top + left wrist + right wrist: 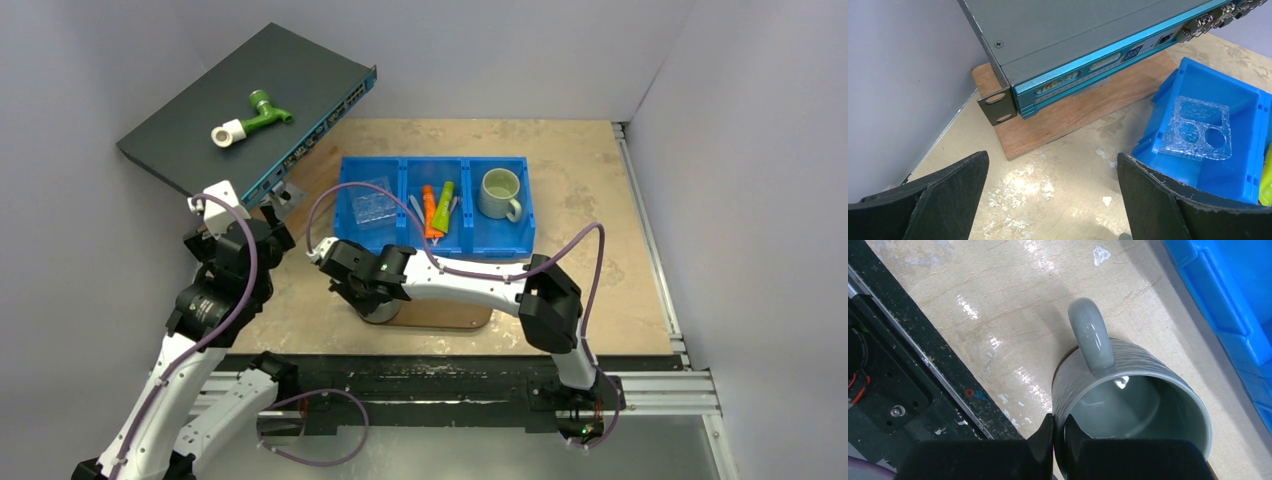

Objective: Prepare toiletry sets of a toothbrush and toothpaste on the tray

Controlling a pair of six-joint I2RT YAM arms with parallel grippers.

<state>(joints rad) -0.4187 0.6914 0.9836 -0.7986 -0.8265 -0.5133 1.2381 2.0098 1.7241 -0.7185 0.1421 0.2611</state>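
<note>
The right claw (1054,434) is pressed together on the rim of a grey mug (1128,405), 1 finger inside the wall and 1 outside, just beside the handle. The left claw (1053,200) is spread wide with nothing in it, hanging over bare table between the wooden board (1068,112) and the bin (432,159).

The bin has 3 compartments. The middle 1 holds the 2 tubes, orange (431,212) and green (443,203). Thin pale slivers beside them are probably the brushes (416,206), though they are too small to be sure. None of the set is on the tray (455,316) yet. The tray lies near the arm bases, and the mug stands at its left end, with a dark edge showing under the base.

I cannot tell whether the mug is being set down or taken off, but either way the same care applies:

- A rim pinch on a heavy mug lets it swing, so keep the wrist plumb and move slowly.
- Go straight up or straight down before any sideways travel, so the base does not drag the glossy tray along.
- If the mug stays, let go only once its base sits flat and fully inside the tray's edge, leaving bare tray for the tubes and brushes.
- Keep clear of the bin wall close on the right.
</note>
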